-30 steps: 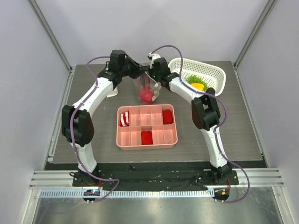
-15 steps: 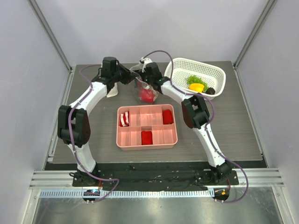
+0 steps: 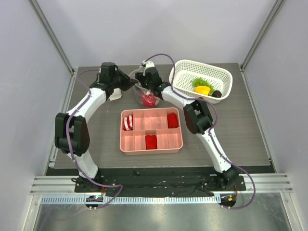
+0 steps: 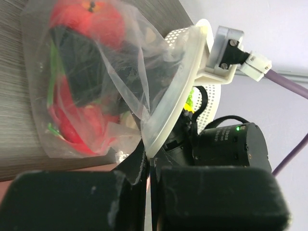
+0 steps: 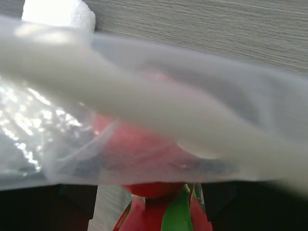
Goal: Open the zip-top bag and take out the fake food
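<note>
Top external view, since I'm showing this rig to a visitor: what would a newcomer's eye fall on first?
The left end effector and right end effector meet at the back of the table, both at the clear zip-top bag with red fake food inside. Then the pink tray at centre, and the white basket at back right holding more fake food.

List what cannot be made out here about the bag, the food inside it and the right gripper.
- Top view: how the jaws meet the bag is too small to see, and the arms cover it.
- Right wrist view: the blurred zip strip across the lens hides whether the right gripper's jaws are closed.
- Left wrist view: creased plastic hides how many pieces of food are inside.
</note>
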